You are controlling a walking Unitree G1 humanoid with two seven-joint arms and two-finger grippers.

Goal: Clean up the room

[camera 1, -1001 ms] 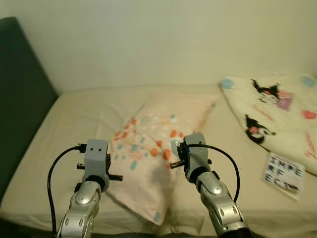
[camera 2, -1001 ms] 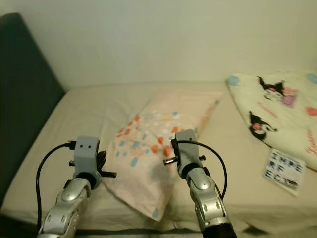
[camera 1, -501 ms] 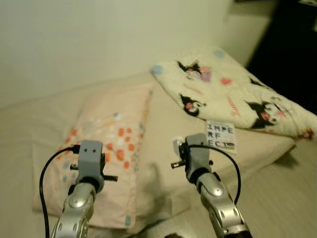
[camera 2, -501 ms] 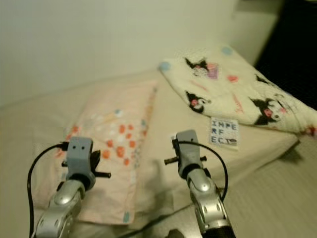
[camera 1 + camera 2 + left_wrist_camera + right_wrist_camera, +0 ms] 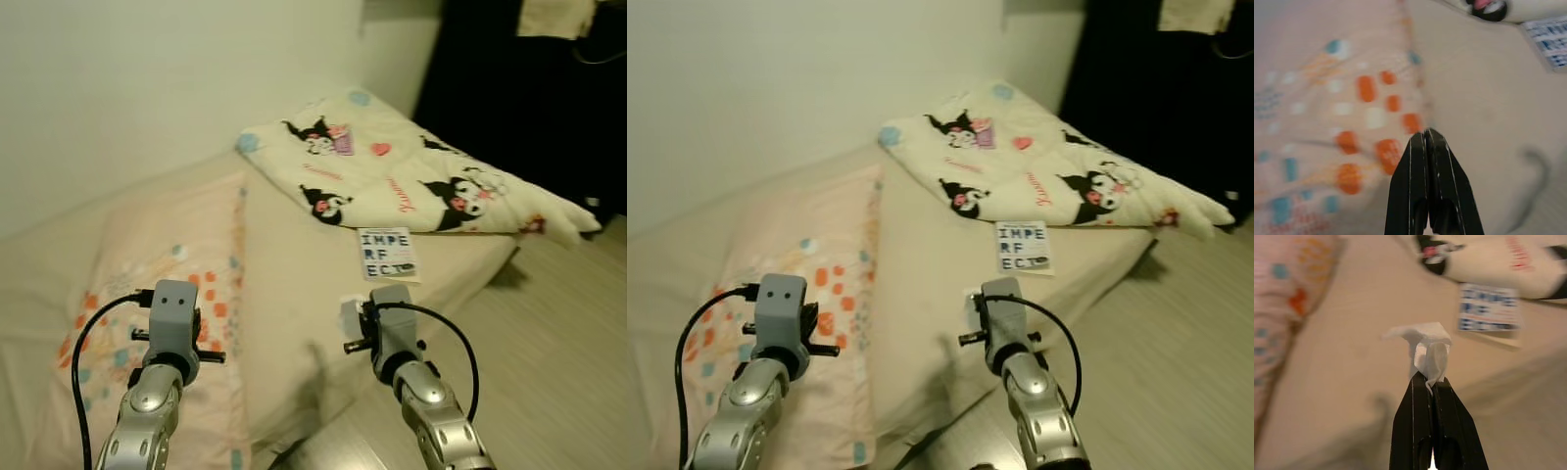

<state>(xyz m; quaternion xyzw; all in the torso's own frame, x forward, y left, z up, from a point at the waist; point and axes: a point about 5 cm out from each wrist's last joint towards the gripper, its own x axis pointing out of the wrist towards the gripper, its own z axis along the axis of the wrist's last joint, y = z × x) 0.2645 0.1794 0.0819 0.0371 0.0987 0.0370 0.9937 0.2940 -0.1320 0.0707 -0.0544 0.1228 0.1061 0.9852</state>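
Right gripper [image 5: 1432,378] is clamped on a white tissue [image 5: 1425,347] above the bed's [image 5: 294,264] near edge. Left gripper [image 5: 1426,134], fingers together, hangs over the pillow [image 5: 167,264]. Bare floor [image 5: 1176,372] lies right.

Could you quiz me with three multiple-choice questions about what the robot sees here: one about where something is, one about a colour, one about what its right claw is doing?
1. Where does the lettered card lie?
A. on the floor
B. on the bed beside the cartoon blanket
C. on the pillow

2. What colour is the scrap in the right gripper?
A. white
B. red
C. green

3. How are the left gripper's fingers?
A. wide open
B. shut, empty
C. shut on a sock

Key: 1 B, it rests on the sheet at the blanket's edge. 2 A, the right wrist view shows white. 3 B, the fingers meet over the patterned pillow.
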